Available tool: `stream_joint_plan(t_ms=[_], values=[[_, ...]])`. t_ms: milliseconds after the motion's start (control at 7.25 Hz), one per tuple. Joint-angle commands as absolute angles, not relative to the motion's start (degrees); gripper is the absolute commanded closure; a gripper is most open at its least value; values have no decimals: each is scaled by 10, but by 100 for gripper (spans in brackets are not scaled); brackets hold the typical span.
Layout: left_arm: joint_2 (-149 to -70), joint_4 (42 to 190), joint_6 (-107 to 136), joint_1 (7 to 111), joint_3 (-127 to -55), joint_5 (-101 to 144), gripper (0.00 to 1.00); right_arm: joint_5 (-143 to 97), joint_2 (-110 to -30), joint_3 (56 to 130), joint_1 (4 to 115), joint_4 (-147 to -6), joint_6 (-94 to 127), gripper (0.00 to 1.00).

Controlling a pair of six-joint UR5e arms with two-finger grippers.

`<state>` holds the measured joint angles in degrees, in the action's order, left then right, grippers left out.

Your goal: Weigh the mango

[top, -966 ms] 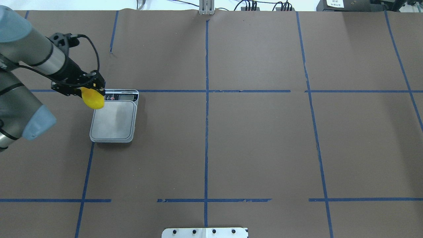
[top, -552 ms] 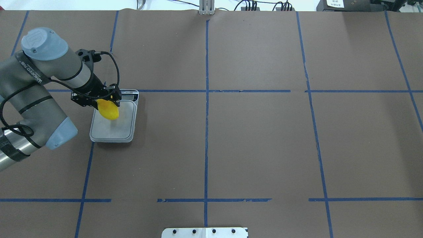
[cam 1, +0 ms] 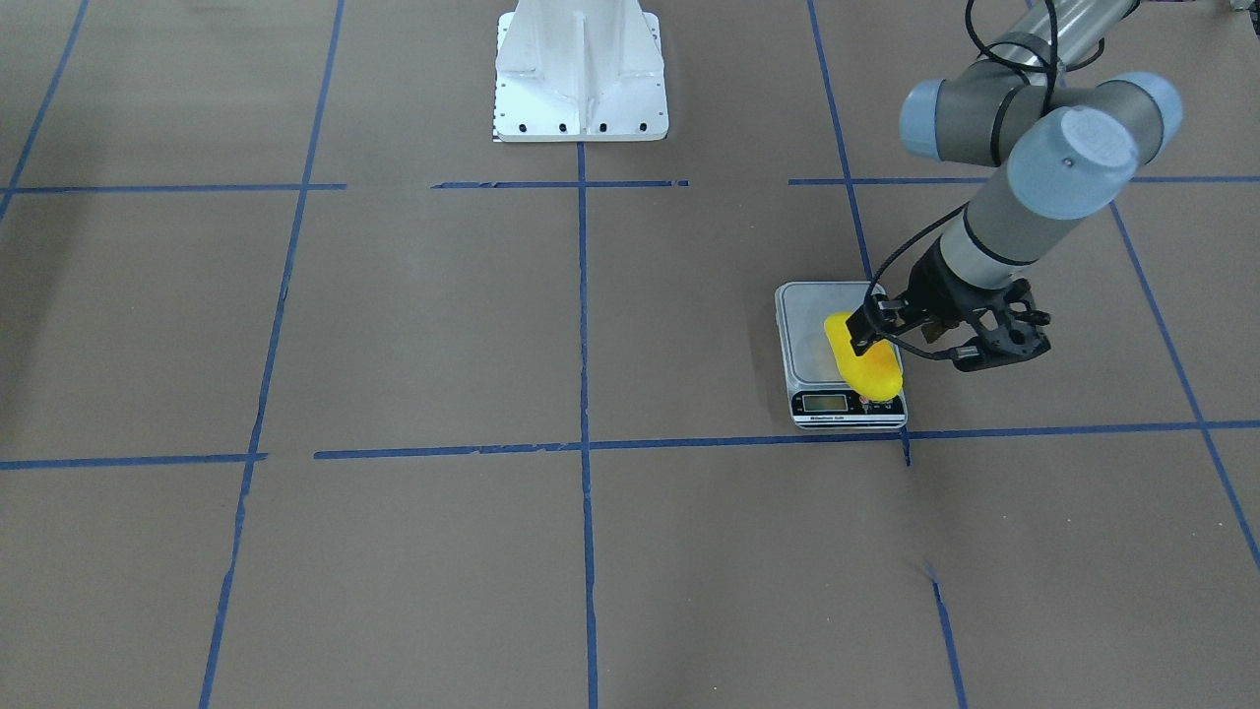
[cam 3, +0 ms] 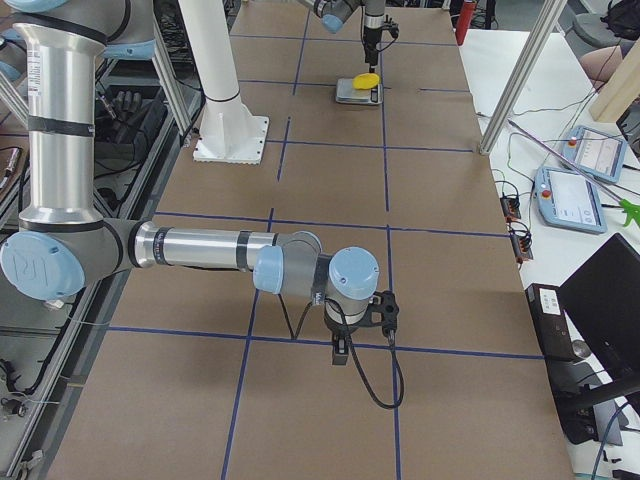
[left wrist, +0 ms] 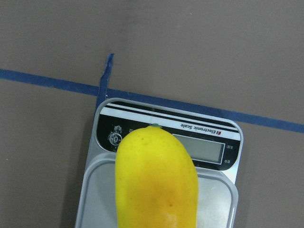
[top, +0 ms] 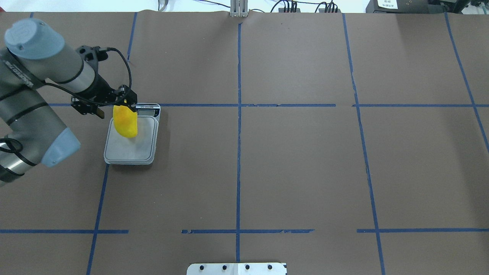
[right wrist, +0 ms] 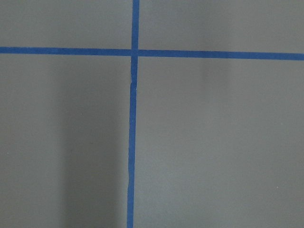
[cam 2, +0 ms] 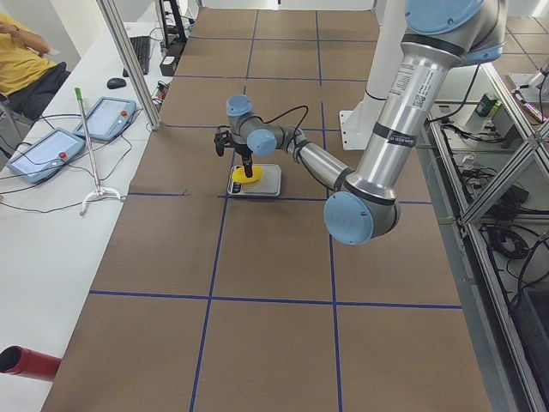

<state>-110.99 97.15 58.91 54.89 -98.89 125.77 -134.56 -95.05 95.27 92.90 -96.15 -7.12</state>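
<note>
Here the table (top: pixel 305 172) fills every view, covered in brown paper and marked into squares by blue tape (top: pixel 238 152). The left arm (top: pixel 34 72) reaches in over its far-left part, while the right arm (cam 3: pixel 200 248) stretches low over the table well away from the work, its camera seeing only paper and a tape crossing. A white mounting plate (cam 1: pixel 581 69) stands at the middle of the robot's edge.

The kitchen scale (top: pixel 131 149) lies just inside a tape corner, with its display (left wrist: pixel 199 148) on the side away from the robot. On the platform (cam 1: pixel 807 340), towards the display end, lies the mango (top: pixel 125 121), bright yellow with an orange flush. Its long axis runs roughly along the scale. From the left wrist camera it hides the middle of the platform and the near-left part of the control panel.

The left tool (top: pixel 124 103) is open above the mango, pointing down. A black cable (top: pixel 124 72) loops from the wrist over to it. The right tool (cam 3: pixel 340 358) points at bare paper; whether it is open or closed cannot be told.
</note>
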Motion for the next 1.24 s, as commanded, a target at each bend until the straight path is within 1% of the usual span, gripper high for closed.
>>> stream_joint_plan(t_ms=[0,276,414,552,828,1103], values=[[-1052,923,382,684,-1011,1287,0,-1346,-951,953,929,-962,-71,0],[-972,919,134,814,-994,1342,0,-1346,-951,953,929,-962,-71,0],[-945,920,41,867,-977,1342,0,-1346,-950,953,929,-962,-71,0],[-925,905,-20,896,-958,1343,0,-1346,-951,953,929,-962,-71,0],[-917,877,-18,896,-984,1342,0,-1346,-950,953,929,-962,-71,0],[-877,881,-21,896,-988,1345,0,-1346,-950,953,929,-962,-71,0]])
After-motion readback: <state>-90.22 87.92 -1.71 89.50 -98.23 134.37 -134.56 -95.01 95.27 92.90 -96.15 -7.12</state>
